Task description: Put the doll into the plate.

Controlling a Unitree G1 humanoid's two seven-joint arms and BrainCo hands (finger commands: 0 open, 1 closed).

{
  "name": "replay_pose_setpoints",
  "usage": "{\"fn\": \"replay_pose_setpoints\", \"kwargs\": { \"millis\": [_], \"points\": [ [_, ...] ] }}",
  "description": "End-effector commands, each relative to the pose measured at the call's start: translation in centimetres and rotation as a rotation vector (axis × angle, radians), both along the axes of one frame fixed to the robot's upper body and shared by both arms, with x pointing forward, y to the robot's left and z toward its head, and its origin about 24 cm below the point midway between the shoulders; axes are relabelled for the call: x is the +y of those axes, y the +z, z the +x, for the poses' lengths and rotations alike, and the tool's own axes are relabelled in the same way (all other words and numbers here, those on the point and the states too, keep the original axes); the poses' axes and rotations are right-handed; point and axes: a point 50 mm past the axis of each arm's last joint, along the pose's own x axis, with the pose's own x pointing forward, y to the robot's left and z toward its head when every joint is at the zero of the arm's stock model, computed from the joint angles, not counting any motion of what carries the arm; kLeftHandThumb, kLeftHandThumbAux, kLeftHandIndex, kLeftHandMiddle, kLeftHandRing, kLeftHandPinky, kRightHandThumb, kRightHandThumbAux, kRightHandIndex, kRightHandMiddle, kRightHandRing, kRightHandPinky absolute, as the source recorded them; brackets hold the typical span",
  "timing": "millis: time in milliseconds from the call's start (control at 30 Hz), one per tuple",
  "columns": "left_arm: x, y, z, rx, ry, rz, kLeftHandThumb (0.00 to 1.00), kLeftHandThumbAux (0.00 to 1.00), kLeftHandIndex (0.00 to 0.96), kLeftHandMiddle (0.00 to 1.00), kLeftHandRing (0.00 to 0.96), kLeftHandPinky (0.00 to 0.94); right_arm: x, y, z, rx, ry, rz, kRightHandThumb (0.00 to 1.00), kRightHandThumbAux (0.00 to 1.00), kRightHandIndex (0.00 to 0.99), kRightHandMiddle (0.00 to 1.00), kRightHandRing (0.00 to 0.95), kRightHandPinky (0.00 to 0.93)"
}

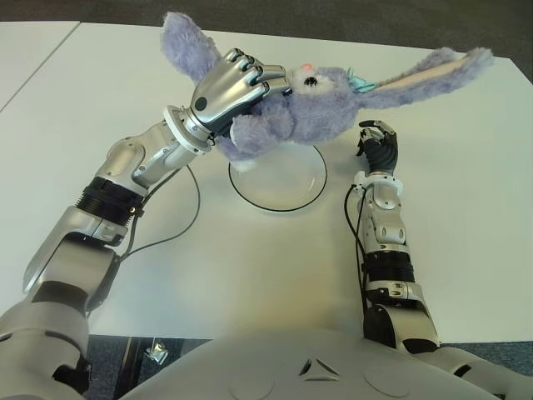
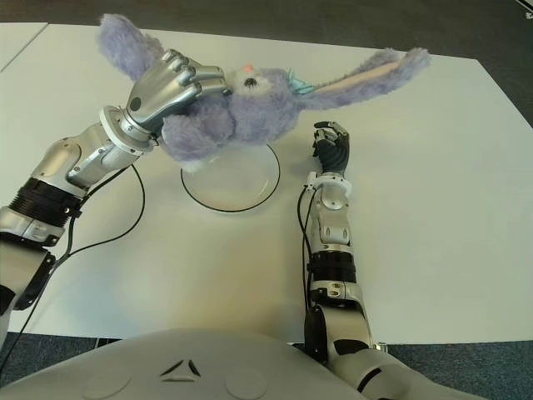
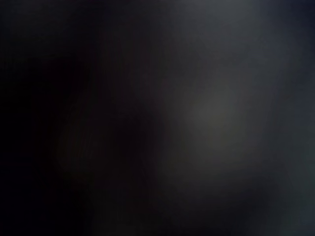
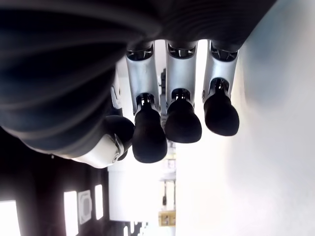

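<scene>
A purple plush rabbit doll with long ears hangs in the air above the white plate, which has a thin dark rim. My left hand is shut on the doll's body and head from the left side. Both ears stick out to the right, a leg up to the left. The doll's lower body covers the plate's far edge. My right hand shows just right of the plate, fingers relaxed and holding nothing. The left wrist view is dark.
The white table spreads around the plate. A black cable loops on the table beside my left forearm. The table's near edge runs below my arms, with dark floor beyond it.
</scene>
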Motion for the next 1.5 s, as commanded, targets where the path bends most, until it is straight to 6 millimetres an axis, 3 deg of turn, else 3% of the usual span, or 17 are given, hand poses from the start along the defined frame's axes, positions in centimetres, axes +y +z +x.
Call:
{"fn": "replay_pose_setpoints", "kwargs": {
  "millis": [33, 467, 1133, 1500],
  "points": [
    [-0.2, -1.0, -0.1, 0.050, -0.007, 0.005, 0.711, 0.703, 0.443, 0.899, 0.898, 0.892, -0.1, -1.6, -0.6, 0.073, -0.002, 0.012, 0.714, 0.716, 0.440, 0.764, 0.773, 0.726],
    [-0.6, -2.7, 0.2, 0.086, -0.005, 0.055, 0.716, 0.702, 0.443, 0.889, 0.895, 0.896, -0.2, -1.6, -0.7, 0.072, 0.000, 0.013, 0.713, 0.716, 0.440, 0.770, 0.776, 0.751],
    [-0.7, -3.7, 0.4, 0.154, -0.029, 0.086, 0.716, 0.701, 0.443, 0.892, 0.898, 0.897, -0.1, -1.5, -0.8, 0.079, -0.002, -0.001, 0.713, 0.716, 0.440, 0.767, 0.770, 0.746],
    [-0.5, -4.8, 0.8, 0.281, -0.008, 0.123, 0.716, 0.700, 0.443, 0.891, 0.896, 0.891, -0.1, -1.5, -0.8, 0.074, -0.002, -0.011, 0.711, 0.718, 0.440, 0.765, 0.776, 0.735]
  ]
}}
